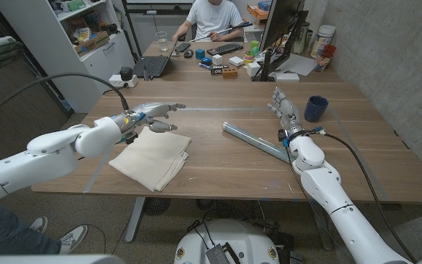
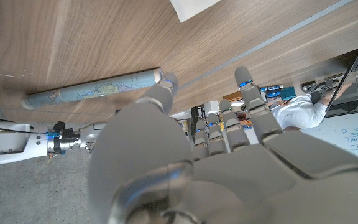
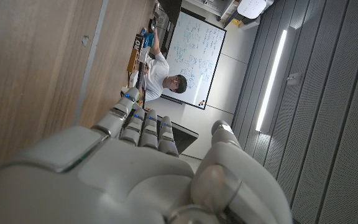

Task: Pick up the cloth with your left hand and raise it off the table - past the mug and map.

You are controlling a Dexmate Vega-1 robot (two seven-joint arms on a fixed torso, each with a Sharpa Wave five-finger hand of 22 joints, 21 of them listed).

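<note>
One cloth [image 1: 151, 159], folded, lying flat just beneath and nearside of the left hand [image 1: 151, 117], which hovers open and empty, nearer than the idle, unclenched right hand [image 1: 287, 115]; map [image 1: 258, 142] and mug [image 1: 315, 108] lie beyond, rightward.

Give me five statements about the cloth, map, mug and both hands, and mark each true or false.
1. The cloth lies folded on the table. True.
2. The left hand holds the cloth clear of the table. False: it hovers open above the cloth's far edge, gripping nothing.
3. The rolled map lies between the cloth and the right hand. True.
4. The mug stands on the cloth. False: it stands on bare wood beyond the right hand.
5. The right hand grips the map. False: it is open, beside the map's far end.
</note>
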